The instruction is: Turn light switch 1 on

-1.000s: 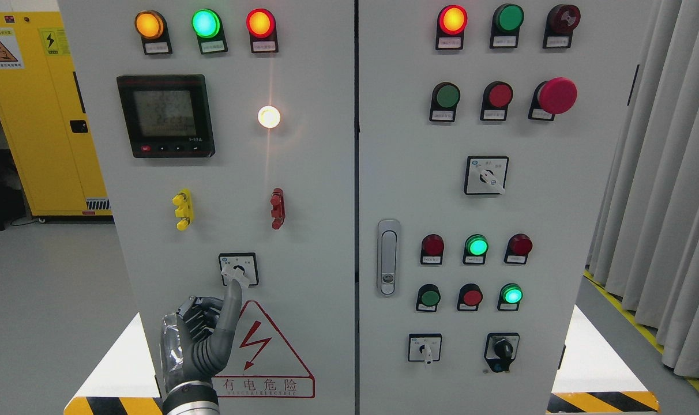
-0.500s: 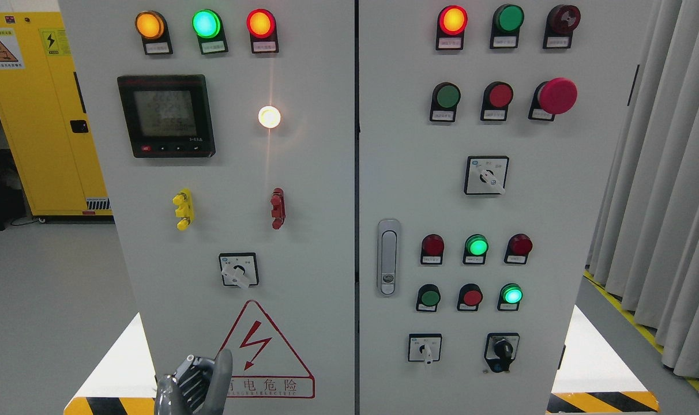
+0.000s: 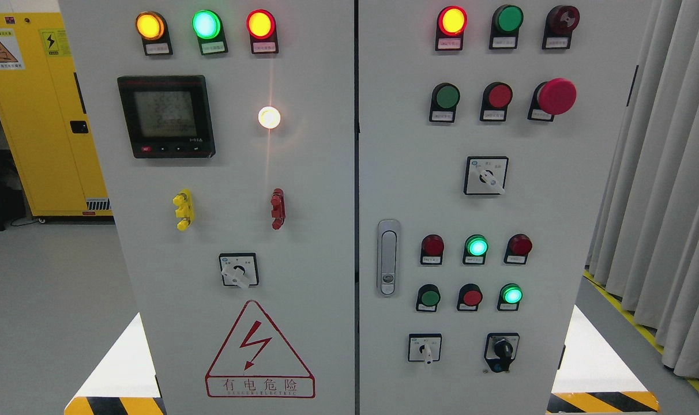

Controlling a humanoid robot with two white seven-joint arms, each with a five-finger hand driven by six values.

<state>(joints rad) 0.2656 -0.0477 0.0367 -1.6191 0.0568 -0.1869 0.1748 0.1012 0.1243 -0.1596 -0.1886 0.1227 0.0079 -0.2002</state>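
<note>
Neither hand is in view, so their state cannot be told. On the cabinet (image 3: 303, 242), the switch (image 3: 238, 270) sits low on the left door, above the warning triangle (image 3: 259, 351); its white lever seems to point down-right. The white lamp (image 3: 269, 117) near that door's right edge glows.

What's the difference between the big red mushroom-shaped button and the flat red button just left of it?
The mushroom button is larger and bulges well out from the panel; the flat red button is smaller and sits nearly flush. The mushroom button's cap hangs over its black mount, while the flat red button stays within its mount. Both are red and unlit, share a row on the right door, and carry a small white label beneath.
</note>
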